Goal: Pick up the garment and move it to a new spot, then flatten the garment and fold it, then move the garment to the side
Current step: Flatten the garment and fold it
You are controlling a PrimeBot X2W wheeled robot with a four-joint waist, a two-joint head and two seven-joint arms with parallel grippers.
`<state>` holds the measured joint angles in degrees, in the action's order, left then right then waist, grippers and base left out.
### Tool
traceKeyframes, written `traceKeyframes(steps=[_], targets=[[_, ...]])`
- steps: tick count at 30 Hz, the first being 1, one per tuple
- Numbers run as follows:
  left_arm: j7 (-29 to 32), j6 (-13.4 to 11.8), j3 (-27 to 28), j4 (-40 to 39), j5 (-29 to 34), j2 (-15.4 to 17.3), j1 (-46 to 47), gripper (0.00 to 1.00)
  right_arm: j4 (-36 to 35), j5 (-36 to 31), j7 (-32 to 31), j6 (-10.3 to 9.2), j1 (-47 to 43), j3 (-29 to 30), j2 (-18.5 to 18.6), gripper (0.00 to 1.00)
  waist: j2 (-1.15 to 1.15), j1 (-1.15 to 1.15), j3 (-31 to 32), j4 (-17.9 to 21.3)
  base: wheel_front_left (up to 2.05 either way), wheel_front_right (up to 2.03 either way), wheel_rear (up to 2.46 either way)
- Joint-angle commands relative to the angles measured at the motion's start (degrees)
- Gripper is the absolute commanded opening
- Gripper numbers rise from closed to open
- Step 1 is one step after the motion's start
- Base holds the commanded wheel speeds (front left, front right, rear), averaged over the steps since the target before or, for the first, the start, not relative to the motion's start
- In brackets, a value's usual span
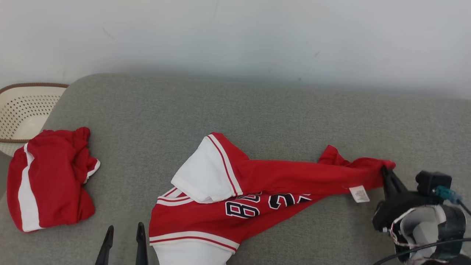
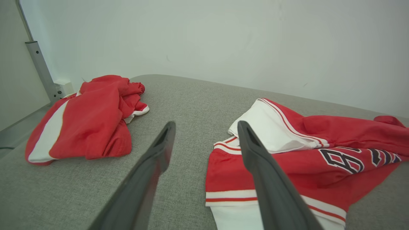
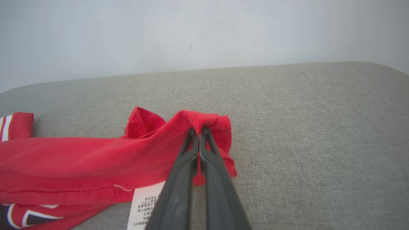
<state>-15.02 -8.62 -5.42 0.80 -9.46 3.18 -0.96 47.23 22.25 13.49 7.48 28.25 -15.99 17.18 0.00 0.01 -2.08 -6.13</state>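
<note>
Grey cushion (image 1: 257, 110): garment (image 1: 287, 176) stretched sideways, its right tip pinched.
Its long axis runs leftward from the right gripper (image 1: 386, 172), closed tight on that red corner; the left gripper (image 1: 125, 226), spread wide and empty, hovers just beside the striped sleeve end.

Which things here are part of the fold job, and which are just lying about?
In the job:
red-and-white numbered jersey
right gripper, shut on its red edge
left gripper, open, beside it
grey padded surface under it

Lying about:
bunched red-and-white garment at left
cream perforated basket, far left
</note>
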Motion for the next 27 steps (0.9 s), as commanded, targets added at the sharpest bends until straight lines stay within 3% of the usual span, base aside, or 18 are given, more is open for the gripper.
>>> traceKeyframes(steps=[1,11,15,20,27], targets=[[-0.23,-0.31,-0.03,-0.35,0.65,-0.13,-0.4,1.0,-1.6,1.45,0.41,0.03,0.93,-0.74,0.67,0.0,0.0,-0.01,0.14,0.44,0.0,0.0,0.0],[-0.17,-1.01,-1.35,-0.55,0.1,-0.22,-1.09,1.0,-16.32,7.74,-5.87,0.03,4.64,-3.28,4.83,0.0,0.0,-0.01,-0.43,1.3,0.0,0.0,0.0],[-0.18,-0.34,-1.67,0.32,-0.49,-0.24,-0.04,1.0,-18.67,7.55,-9.3,0.03,6.56,-3.01,5.76,0.0,0.0,-0.01,-0.62,0.25,0.0,0.0,0.0],[-0.18,0.08,-2.16,1.21,-0.94,-0.27,0.96,1.0,-16.52,7.06,-12.38,0.03,9.59,-2.93,5.8,0.0,0.0,-0.01,-0.88,-1.16,0.0,0.0,0.0],[-0.18,0.03,-4.55,1.93,-1.73,-0.27,2.43,1.0,-6.22,6.28,-14.25,0.03,17.9,-3.87,4.66,0.0,0.0,-0.01,-2.1,-4.4,0.0,0.0,0.0]])
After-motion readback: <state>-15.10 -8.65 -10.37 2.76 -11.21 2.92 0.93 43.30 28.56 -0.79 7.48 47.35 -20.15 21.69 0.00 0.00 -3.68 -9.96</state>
